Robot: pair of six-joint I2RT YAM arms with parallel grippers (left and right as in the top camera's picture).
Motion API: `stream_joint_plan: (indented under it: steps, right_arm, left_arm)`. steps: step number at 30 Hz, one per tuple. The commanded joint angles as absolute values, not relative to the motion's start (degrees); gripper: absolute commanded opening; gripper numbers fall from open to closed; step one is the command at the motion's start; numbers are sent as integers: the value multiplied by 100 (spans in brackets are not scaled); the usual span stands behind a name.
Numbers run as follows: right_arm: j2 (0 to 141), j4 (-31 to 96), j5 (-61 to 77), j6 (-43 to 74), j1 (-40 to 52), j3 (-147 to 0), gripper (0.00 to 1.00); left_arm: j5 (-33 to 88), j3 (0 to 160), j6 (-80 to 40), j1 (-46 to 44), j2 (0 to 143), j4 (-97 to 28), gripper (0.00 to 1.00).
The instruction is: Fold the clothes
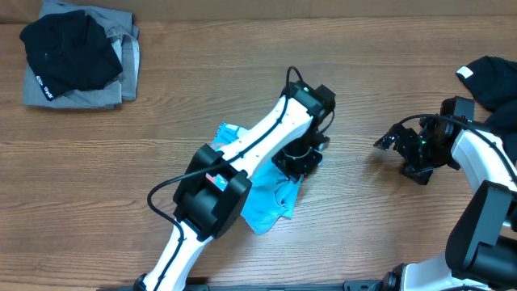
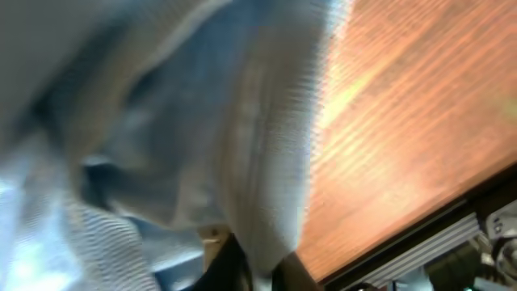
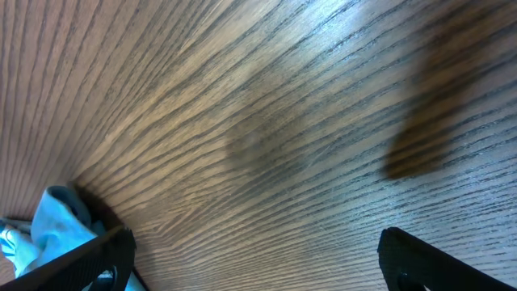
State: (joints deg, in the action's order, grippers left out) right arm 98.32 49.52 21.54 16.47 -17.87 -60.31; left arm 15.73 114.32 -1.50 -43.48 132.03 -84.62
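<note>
**Wood-grain desk, blue shirt pinched by the left hand**

Wood-grain desk (image 1: pixel 388 73) fills every view. Nearest the robot's base, the light-blue T-shirt (image 1: pixel 271 206) lies crumpled at mid-desk, largely under the left arm. The left hand (image 1: pixel 299 159) sits on the shirt's far right edge. Its wrist view is blurred, but ribbed pale-blue cloth crowds the lens and a fold runs down between the dark fingers, so the hand is clenched on the shirt. To the right and well apart from the shirt, the right hand (image 1: pixel 389 142) hovers over bare wood, released, with nothing between its wide-set fingers. A black garment (image 1: pixel 493 77) lies at the right edge. At the far left corner, another black garment (image 1: pixel 69 52) rests on a grey garment (image 1: pixel 121 77).
</note>
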Motion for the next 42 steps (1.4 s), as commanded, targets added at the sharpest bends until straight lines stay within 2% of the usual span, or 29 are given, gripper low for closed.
stream_joint_plan:
  steps: [1, 4, 7, 10, 15, 16, 19, 21, 23, 26, 28, 29, 31, 33, 37, 42]
  right_arm:
    - [9850, 4930, 2102, 1614, -1785, -6001, 100]
    - [9850, 4939, 2102, 1614, -1785, -6001, 100]
    - [9850, 4950, 2102, 1614, -1785, -6001, 100]
    - [9850, 4965, 2102, 1612, -1785, -6001, 100]
    - [9850, 4950, 2058, 1614, -1785, -6001, 100]
    - [9850, 4952, 2036, 1614, -1785, -6001, 100]
    - [9850, 4969, 1997, 1612, -1785, -6001, 100]
    - [9850, 4980, 1994, 1612, -1785, -6001, 100]
    - [9850, 4982, 1994, 1612, -1785, -6001, 100]
    - [9850, 4976, 1994, 1612, -1785, -6001, 100]
    - [9850, 4954, 1997, 1614, -1785, -6001, 100]
    - [9850, 4943, 1997, 1614, -1785, -6001, 100]
    - [9850, 4954, 1999, 1614, -1785, -6001, 100]
    - [9850, 4971, 1997, 1614, -1785, -6001, 100]
    - [9850, 5002, 1997, 1610, -1785, -6001, 100]
    - [9850, 5000, 1997, 1610, -1785, -6001, 100]
  left_arm:
    - [1800, 11539, -239, -4565, 13113, -8418, 27]
    - [1802, 11513, -294, -4659, 13113, -8305, 32]
    - [1802, 11489, -307, -4722, 13113, -8200, 29]
    - [1782, 11493, -298, -4729, 13113, -8200, 17]
    - [1756, 11878, -261, -4560, 13107, -8377, 16]
    - [1750, 12036, -255, -4508, 13107, -8475, 18]
    - [1365, 12573, -259, -4272, 13107, -8886, 33]
    - [917, 12860, -320, -4034, 13107, -9183, 49]
    - [646, 12971, -462, -3760, 13107, -9430, 52]
    - [794, 12919, -475, -3336, 13107, -9686, 22]
    - [998, 12811, -473, -3133, 13107, -9686, 21]
    - [904, 12761, -471, -3063, 13109, -9684, 26]
    - [246, 12645, -615, -2921, 13109, -9684, 52]
    - [-368, 12527, -950, -2757, 13109, -9682, 66]
    - [-528, 12298, -1055, -2298, 13113, -9467, 75]
    - [198, 11843, -475, -1575, 13113, -8886, 87]
